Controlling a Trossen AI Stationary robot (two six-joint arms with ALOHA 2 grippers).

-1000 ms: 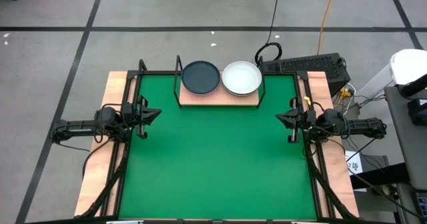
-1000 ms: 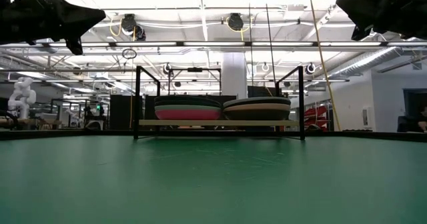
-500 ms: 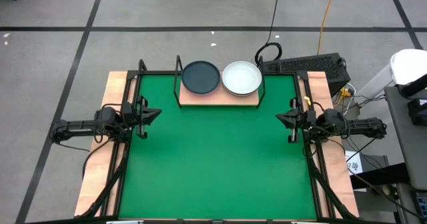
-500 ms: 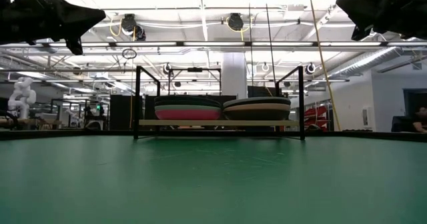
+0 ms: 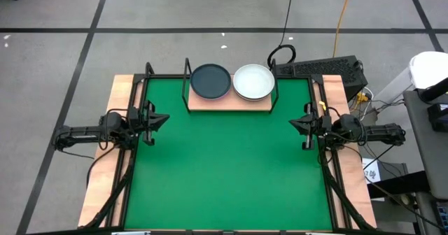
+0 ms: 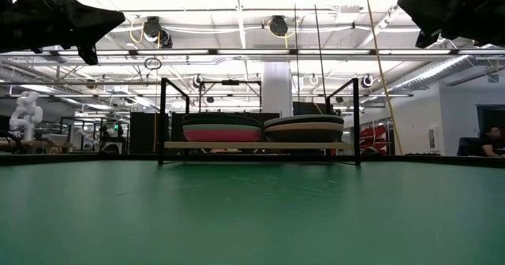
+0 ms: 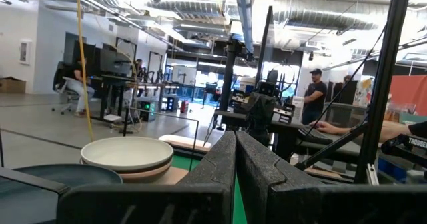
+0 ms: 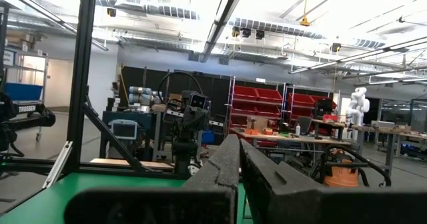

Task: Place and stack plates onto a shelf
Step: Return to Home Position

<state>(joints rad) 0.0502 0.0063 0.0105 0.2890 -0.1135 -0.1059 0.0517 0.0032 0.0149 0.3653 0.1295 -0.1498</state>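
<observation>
Overhead, a green mat covers the table, and the wooden shelf sits at its 12 o'clock edge between thin black wire uprights. Two stacks of plates rest side by side on the board. The stack toward 11 o'clock is topped by a dark blue-grey plate, and the one toward 1 o'clock by a white plate. From table height both stacks look level and about equally tall, with a magenta plate showing low in the left one. No plate lies loose on the mat. The left gripper hangs at the mat's 9 o'clock edge and the right gripper at its 3 o'clock edge. They face each other, well apart from the shelf, and each has its fingers pressed together on nothing. The stacking appears finished, and both arms seem to be at or very near their rest pose. To end this step well, any last settling should be slow, with each arm on its own side, fingers closed, and no sweep toward 12 o'clock that could clip an upright or jolt the stacks.
</observation>
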